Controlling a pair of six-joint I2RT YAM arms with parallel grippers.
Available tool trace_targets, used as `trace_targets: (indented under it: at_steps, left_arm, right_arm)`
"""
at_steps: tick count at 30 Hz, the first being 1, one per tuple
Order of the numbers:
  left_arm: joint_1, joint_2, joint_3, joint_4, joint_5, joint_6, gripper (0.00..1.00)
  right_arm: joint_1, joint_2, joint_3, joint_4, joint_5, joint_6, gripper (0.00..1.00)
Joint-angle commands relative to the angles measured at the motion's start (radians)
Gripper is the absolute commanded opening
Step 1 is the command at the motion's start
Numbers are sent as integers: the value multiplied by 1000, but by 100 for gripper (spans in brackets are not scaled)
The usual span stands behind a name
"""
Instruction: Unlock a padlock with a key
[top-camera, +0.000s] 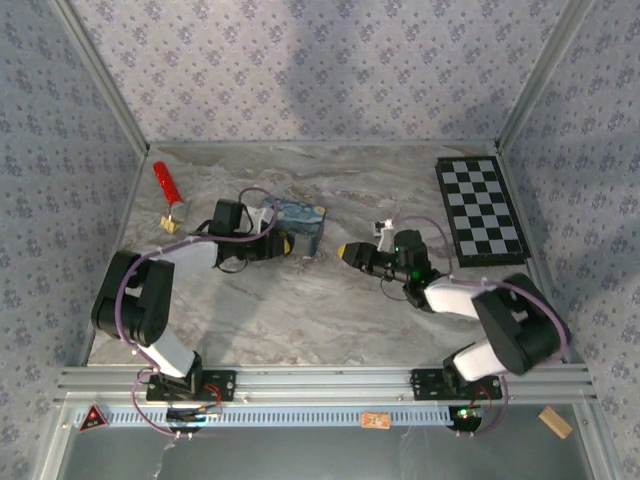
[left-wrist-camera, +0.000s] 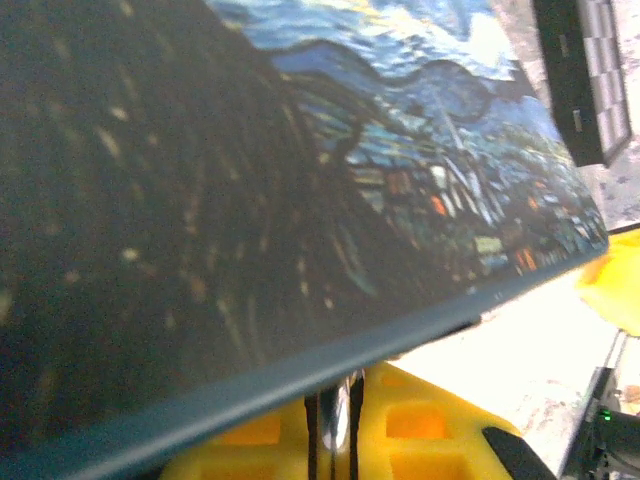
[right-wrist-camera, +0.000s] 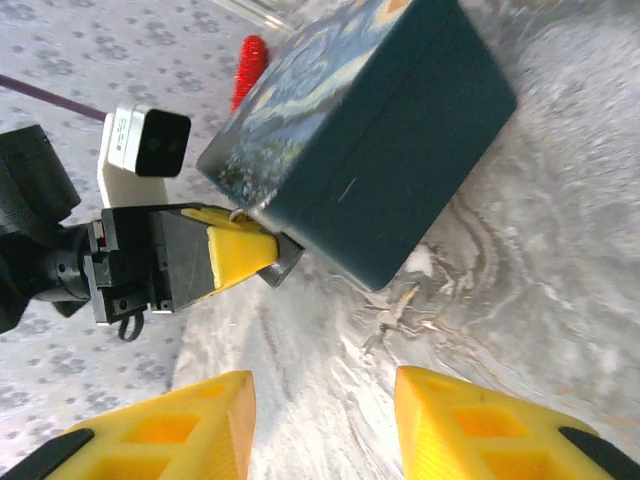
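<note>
Our right hand (right-wrist-camera: 320, 425) hangs spread over the key (right-wrist-camera: 392, 320); our left hand (right-wrist-camera: 268, 250) pinches the padlock (right-wrist-camera: 288, 266); we judge unlocking not yet done.

You get only a corner of the tiny black padlock (right-wrist-camera: 286, 264) at the left gripper's (right-wrist-camera: 271, 252) tips; the blue painted tin (right-wrist-camera: 370, 140) covers the rest. From the left wrist that tin is blurred and cropped. The thin metal scrap (right-wrist-camera: 392, 318) below it is too small to name.

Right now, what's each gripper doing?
Left gripper: closed on what looks like the small black blocky padlock.
Right gripper: open, holding nothing.
</note>
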Motion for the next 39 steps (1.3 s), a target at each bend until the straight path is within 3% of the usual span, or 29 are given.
trace_targets:
  at_steps: [1, 6, 19, 24, 32, 39]
  left_arm:
    - [11, -5, -2, -60, -81, 68, 0]
    - [25, 60, 21, -58, -128, 94, 0]
    - [29, 121, 39, -82, -219, 66, 0]
    - [42, 138, 60, -52, -213, 55, 0]
    - [47, 214, 143, -5, -161, 4, 2]
    - [47, 183, 117, -36, -175, 20, 25]
  right_arm:
    - [-7, -130, 119, -511, 113, -222, 45]
    - [-7, -260, 177, -682, 164, -282, 48]
    - [171, -310, 124, -687, 341, -160, 50]
    - [232, -181, 169, -652, 353, -175, 49]
    - [271, 77, 385, -750, 366, -353, 47]
    - [317, 261, 561, -877, 408, -401, 45]
